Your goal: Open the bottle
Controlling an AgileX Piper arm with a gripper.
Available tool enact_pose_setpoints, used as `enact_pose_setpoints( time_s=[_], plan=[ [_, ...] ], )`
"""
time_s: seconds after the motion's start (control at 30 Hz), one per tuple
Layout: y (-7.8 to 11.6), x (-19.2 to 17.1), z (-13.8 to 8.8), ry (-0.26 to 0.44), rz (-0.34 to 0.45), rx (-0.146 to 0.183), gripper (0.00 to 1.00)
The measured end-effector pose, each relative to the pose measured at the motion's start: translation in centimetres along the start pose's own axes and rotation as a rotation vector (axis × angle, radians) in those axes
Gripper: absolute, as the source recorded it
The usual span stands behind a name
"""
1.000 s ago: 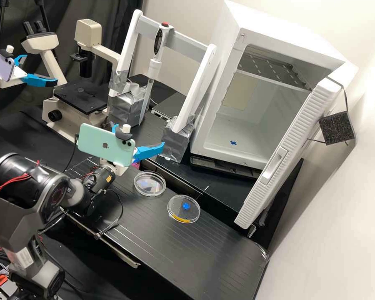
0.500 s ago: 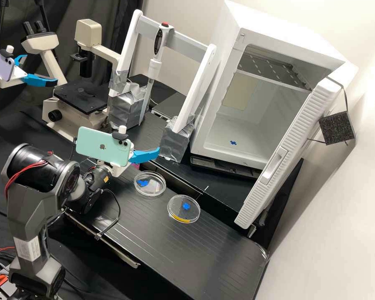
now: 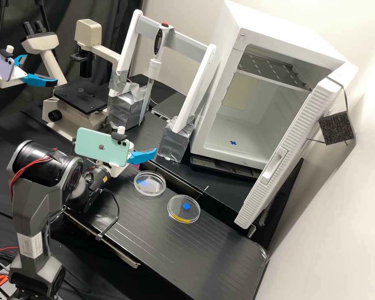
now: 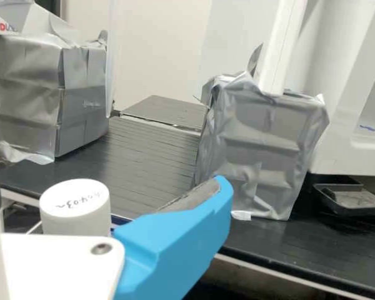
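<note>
In the high view the gripper [image 3: 142, 156] is over the bench's left part, its far finger hidden behind the green phone on its mount. A pink patch [image 3: 134, 166], perhaps part of the bottle, peeks out just below it. The wrist view has the gripper [image 4: 106, 178] closed, its blue fingers [image 4: 175, 244] at either side of a round white cap [image 4: 75, 203] with handwriting on top. The cap is close to the gripper's white body. The bottle's body beneath is hidden, so its contact with the fingers is unclear.
Two clear dishes, one [image 3: 150, 183] near the gripper and another [image 3: 183, 209] farther right, lie on the black bench [image 3: 221, 250]. Beyond are a taped white frame [image 3: 175, 146], a microscope [image 3: 81, 96] and a white cabinet [image 3: 221, 137] with its door open.
The gripper and its phone have shifted slightly left and down in the high view. The arm's large dark joint has moved right and up. The dishes have stayed in place.
</note>
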State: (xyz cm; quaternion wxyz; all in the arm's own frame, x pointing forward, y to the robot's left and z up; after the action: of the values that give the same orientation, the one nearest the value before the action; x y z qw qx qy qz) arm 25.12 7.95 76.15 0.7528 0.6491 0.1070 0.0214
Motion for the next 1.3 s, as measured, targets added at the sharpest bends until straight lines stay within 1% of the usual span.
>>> enact_pose_setpoints(
  time_s=[0.9,1.3],
  plan=[
    [-0.03,-0.01,-0.07,0.002,0.001,0.001,0.00],
    [-0.24,-0.08,-0.27,0.010,-0.008,-0.005,0.00]
  ],
)
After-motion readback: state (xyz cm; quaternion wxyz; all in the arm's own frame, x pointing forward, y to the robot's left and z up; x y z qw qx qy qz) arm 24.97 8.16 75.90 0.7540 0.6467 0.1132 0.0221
